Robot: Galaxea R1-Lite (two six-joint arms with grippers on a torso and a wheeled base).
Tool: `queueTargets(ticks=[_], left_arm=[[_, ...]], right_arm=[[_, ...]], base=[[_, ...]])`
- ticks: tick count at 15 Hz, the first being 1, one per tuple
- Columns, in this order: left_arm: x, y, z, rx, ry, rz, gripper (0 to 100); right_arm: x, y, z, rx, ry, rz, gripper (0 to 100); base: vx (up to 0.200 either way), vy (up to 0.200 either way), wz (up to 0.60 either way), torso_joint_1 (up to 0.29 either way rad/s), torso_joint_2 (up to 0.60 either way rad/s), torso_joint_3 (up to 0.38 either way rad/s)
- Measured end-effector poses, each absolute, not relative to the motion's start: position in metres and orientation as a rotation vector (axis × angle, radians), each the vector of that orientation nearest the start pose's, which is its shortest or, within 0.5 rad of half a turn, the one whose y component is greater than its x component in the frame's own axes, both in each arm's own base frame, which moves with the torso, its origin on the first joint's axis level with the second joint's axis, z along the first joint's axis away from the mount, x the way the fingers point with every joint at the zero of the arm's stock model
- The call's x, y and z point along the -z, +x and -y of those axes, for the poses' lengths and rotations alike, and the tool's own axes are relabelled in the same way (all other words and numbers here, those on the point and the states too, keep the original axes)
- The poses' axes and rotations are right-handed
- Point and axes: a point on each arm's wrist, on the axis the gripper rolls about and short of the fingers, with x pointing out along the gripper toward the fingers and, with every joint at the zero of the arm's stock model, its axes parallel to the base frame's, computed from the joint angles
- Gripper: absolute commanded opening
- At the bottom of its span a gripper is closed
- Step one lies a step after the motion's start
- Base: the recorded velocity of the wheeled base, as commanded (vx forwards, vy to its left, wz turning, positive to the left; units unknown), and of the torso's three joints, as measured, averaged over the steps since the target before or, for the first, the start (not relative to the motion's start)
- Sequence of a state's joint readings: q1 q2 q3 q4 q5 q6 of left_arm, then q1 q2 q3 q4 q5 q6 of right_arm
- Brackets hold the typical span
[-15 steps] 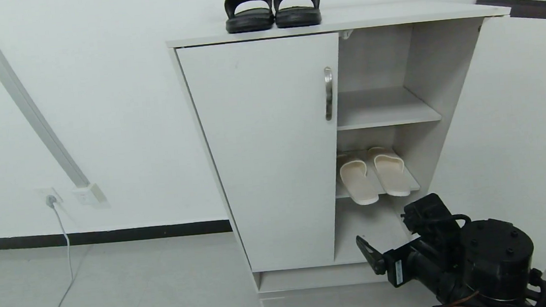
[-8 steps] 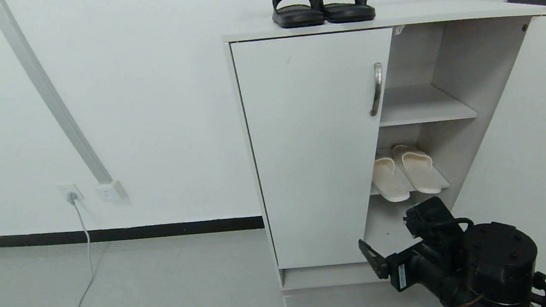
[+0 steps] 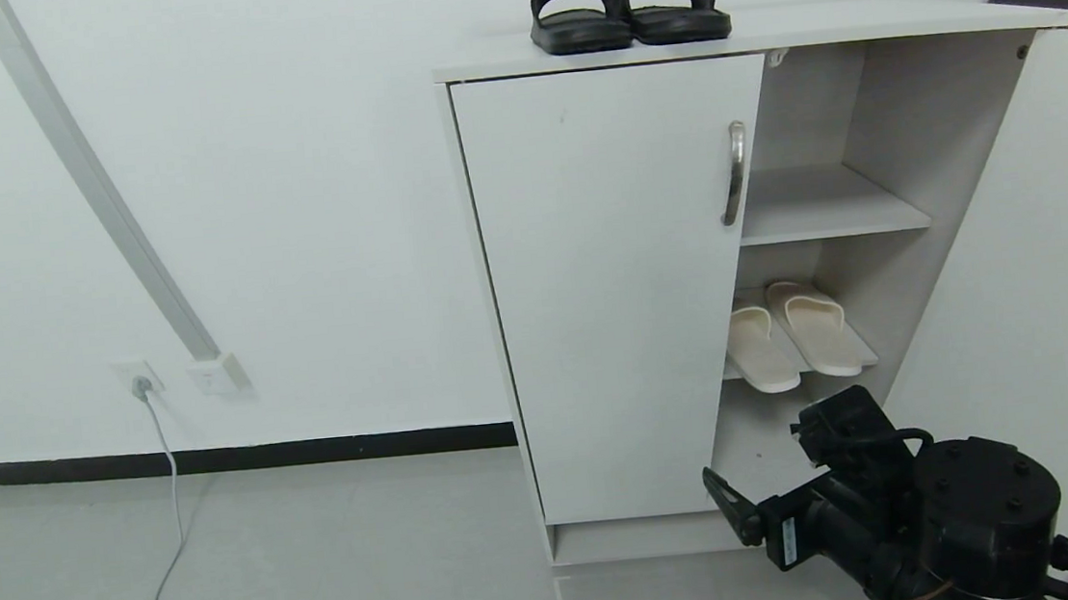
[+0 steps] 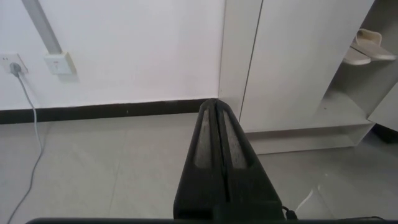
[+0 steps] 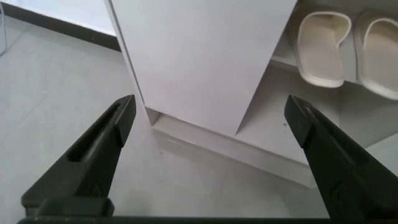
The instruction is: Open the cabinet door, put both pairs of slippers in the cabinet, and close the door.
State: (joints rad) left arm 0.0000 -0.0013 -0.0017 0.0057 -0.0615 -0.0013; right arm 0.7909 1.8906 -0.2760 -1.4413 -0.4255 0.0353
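The black slippers (image 3: 627,4) sit side by side and touching on top of the cabinet (image 3: 858,22), above its closed left door (image 3: 620,283), while the cream slippers (image 3: 793,330) already lie on the middle shelf behind the open right door (image 3: 1051,245). The black pair looks like moulded rubber or foam, so probably light, a little bendy and grippy rather than slick. The arched strap across each one seems the best place to take hold, or the two inner edges could be pinched together so that both lift at once. They should tolerate a firm squeeze. The right end effector (image 5: 210,106) hangs low before the cabinet's foot with its fingers spread wide and nothing between them. The left end effector (image 4: 216,106) has its fingers pressed together, empty, over the floor beside the cabinet. Much is hard to judge: the far ends of the black slippers hide behind their straps, the open door runs off the frame's edge, and the closed door covers part of one cream slipper.
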Motion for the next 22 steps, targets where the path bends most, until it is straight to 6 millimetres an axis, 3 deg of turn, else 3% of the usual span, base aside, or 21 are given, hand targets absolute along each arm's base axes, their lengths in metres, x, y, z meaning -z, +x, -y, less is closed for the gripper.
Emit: queueTargets(ticks=[9, 22], left_arm=[[-0.0752, -0.0230, 0.0014, 0.061, 0.001, -0.003, 0], [-0.0753, -0.0230, 0.0014, 0.061, 0.002, -0.003, 0]], right_arm=[[-0.0891, 0.1874, -0.1816, -0.375, -0.068, -0.151, 100], [-0.0928, 0.1904, -0.1849, -0.365, -0.060, -0.130, 100]], base=[[0.000, 0.000, 0.00, 0.000, -0.01, -0.015], [0.000, 0.000, 0.00, 0.078, -0.41, -0.343]])
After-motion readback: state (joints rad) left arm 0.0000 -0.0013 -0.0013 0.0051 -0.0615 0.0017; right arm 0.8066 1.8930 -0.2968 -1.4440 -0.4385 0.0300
